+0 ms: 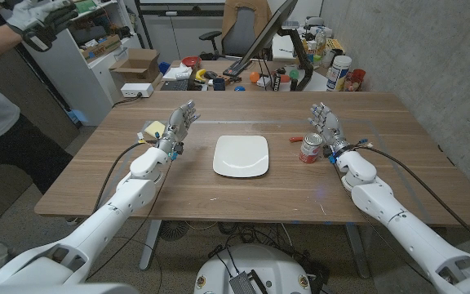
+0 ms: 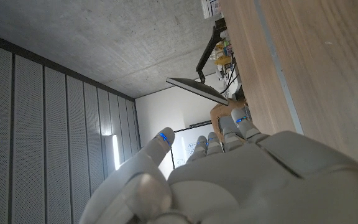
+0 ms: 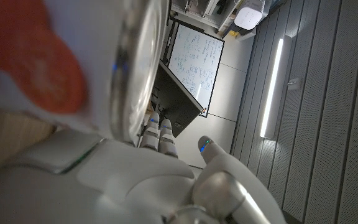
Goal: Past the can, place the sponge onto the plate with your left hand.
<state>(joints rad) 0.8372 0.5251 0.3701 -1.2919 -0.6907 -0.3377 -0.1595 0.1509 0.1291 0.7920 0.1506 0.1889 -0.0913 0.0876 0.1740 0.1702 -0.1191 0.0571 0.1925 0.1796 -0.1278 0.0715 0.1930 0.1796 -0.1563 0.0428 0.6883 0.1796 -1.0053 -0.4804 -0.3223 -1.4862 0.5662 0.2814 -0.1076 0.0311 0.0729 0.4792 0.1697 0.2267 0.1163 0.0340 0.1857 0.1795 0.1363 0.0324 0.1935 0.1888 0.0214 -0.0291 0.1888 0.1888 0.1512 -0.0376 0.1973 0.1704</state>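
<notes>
the head view looks down from above over the brown wooden table (image 1: 243, 192). each wrist view sits close behind its own hand, turned, facing the far wall; the left one shares that table.

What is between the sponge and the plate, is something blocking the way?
The left hand is in the way, above the table. The sponge sits just beside the left hand, and bare table lies between that hand and the plate. The can stands on the plate's far side, by the right hand.
</notes>
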